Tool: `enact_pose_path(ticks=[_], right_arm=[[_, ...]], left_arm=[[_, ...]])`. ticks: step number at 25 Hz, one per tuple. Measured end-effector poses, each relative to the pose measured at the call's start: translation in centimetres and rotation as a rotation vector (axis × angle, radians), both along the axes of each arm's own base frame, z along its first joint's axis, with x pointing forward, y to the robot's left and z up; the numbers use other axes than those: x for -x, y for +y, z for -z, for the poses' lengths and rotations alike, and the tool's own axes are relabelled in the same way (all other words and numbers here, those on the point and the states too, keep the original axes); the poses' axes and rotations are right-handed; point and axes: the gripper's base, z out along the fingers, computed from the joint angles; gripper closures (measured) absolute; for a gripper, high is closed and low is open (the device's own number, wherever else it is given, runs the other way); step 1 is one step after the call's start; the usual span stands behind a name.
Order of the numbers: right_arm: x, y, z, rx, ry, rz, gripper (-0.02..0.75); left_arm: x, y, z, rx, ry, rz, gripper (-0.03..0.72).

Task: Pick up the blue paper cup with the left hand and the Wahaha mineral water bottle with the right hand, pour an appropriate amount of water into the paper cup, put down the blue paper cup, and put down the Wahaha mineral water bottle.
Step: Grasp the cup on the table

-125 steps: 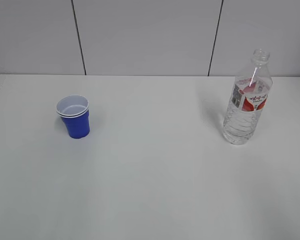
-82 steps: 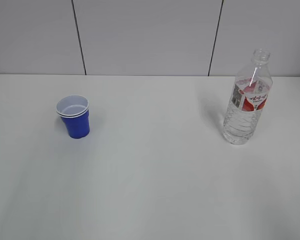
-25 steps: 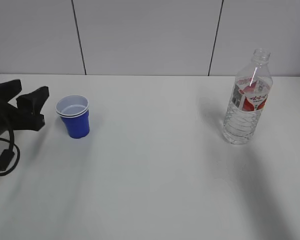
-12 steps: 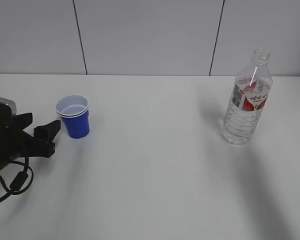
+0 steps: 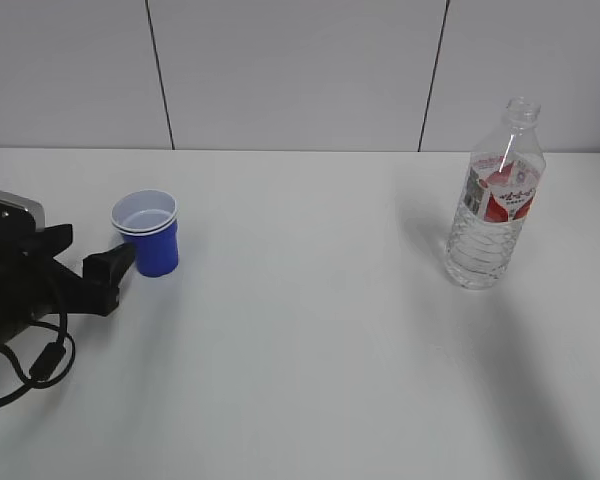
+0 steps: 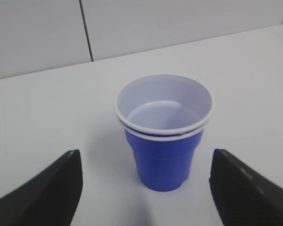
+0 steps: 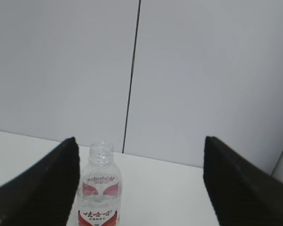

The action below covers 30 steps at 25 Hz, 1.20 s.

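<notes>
Blue paper cup (image 5: 147, 233) standing upright on white table (image 5: 310, 340), left side, mouth facing up, long axis vertical, tapering to base. Wahaha mineral water bottle (image 5: 494, 196) standing upright far right, well apart from cup, capless neck pointing up, long axis vertical, red/white label band on upper body.

Left hand (image 5: 100, 277) coming in from left edge in ext view, low on table, black fingers pointing right twd cup, front finger tip just beside cup's lower wall; contact can't tell. Cable looping below arm. Left wrist view: left hand's fingers (image 6: 47, 190) standing spread wide, cup (image 6: 163, 132) sitting centred ahead between them, gaps showing both sides, nothing pinched. This view also showing white inside of cup + double white rim, which ext view gives only small.

Right hand not showing in ext view. Right wrist view: right hand (image 7: 146, 188) w/ fingers (image 7: 42, 186) spread wide, nothing between them; bottle (image 7: 99, 186) appearing ahead, near the left finger, off-centre, upright, open neck up. Label print legible only here.
</notes>
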Motion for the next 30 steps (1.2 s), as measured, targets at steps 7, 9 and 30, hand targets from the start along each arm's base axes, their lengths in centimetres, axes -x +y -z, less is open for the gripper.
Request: enact_pose_path(ticks=[7, 9, 30], right_arm=[[0.0, 0.0, 0.0, 0.000, 0.000, 0.000, 0.144], [0.0, 0.0, 0.0, 0.000, 0.000, 0.000, 0.148], [0.0, 0.0, 0.0, -0.001, 0.000, 0.000, 0.145]], left_arm=[[0.2, -0.5, 0.5, -0.012, 0.012, 0.062, 0.081], [0.2, -0.5, 0.5, -0.012, 0.012, 0.063, 0.082], [-2.5, -1.2, 3.4, 0.023, 0.056, 0.049, 0.083]])
